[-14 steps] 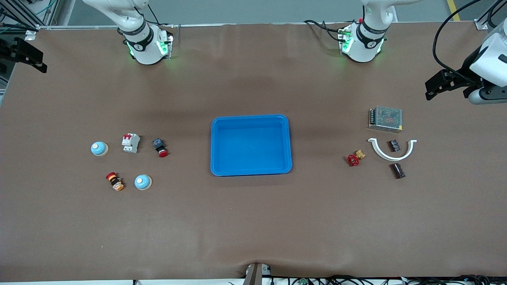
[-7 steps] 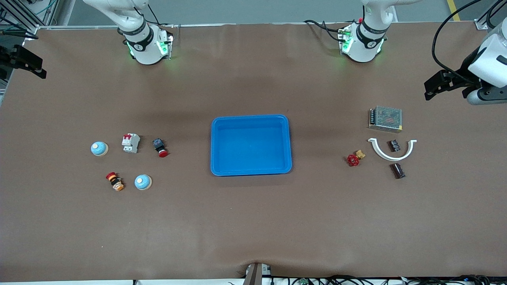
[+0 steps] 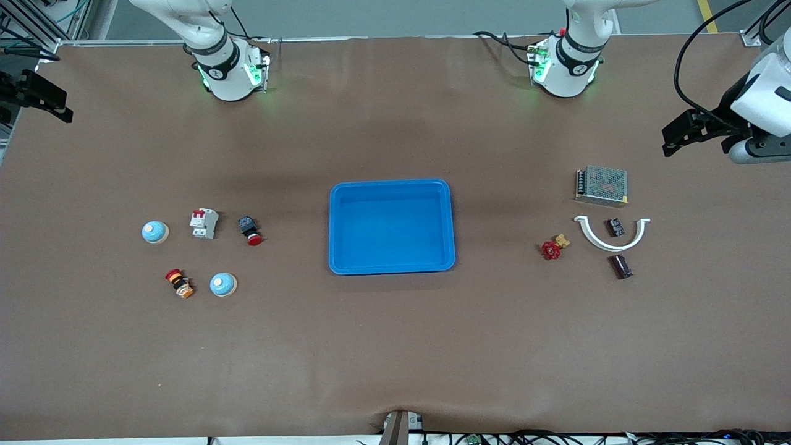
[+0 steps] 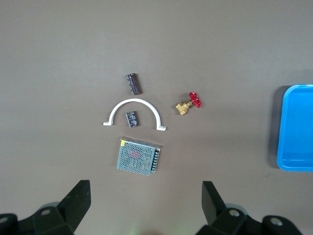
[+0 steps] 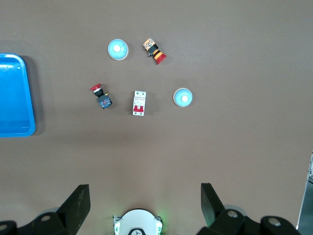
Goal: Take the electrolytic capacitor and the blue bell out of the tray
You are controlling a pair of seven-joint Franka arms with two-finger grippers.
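Tray [image 3: 392, 185] is empty: capacitor [image 3: 620, 266] lies on the table toward the left arm's end, 2 blue bells [image 3: 223, 284] toward the right arm's end. Left pincer [image 4: 144, 208] and right pincer [image 5: 144, 208] are open, high, parked. Judgement: plenty left to lift; both are clear.

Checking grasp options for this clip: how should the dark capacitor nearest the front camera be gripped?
The electrolytic capacitor lies on its side on the table, clear of the white clamp. Probably best to come straight down and close across its round body at mid-length, fingers perpendicular to its long axis. The left gripper is open.
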